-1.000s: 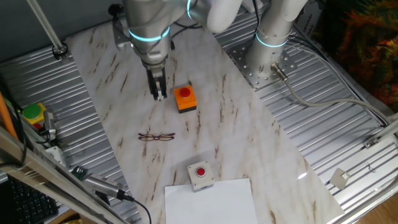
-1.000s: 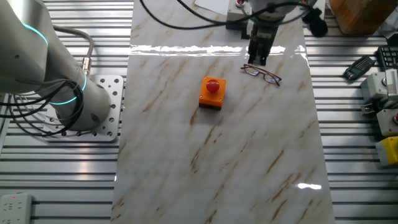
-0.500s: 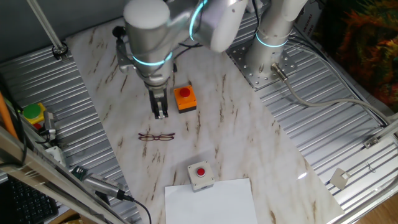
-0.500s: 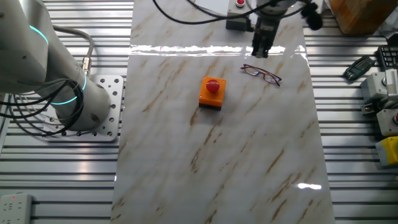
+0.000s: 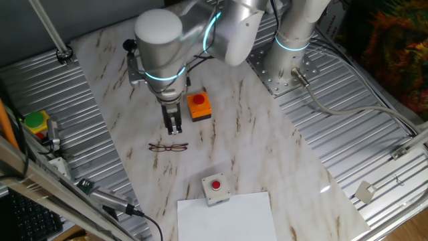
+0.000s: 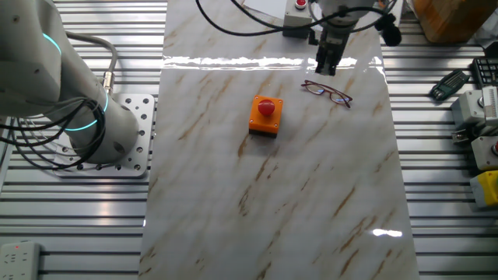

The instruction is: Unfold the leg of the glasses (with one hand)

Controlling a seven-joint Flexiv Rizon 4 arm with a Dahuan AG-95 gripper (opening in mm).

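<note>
Just below tool [image 5: 174, 129]: glasses [image 5: 168, 147], flat, untouched.

The single arm reaches out from its base across the table, its last link bent so that the wrist points straight down. A lit cyan ring circles the wrist joint and another circles the link near the base. The gripper [image 5: 174, 128] [image 6: 327, 68] hangs vertically below the wrist, clear of the surface and holding nothing. Its two dark fingers [image 5: 171, 123] stand close together and parallel, with only a thin gap showing between them; whether they are fully closed cannot be told.
</note>
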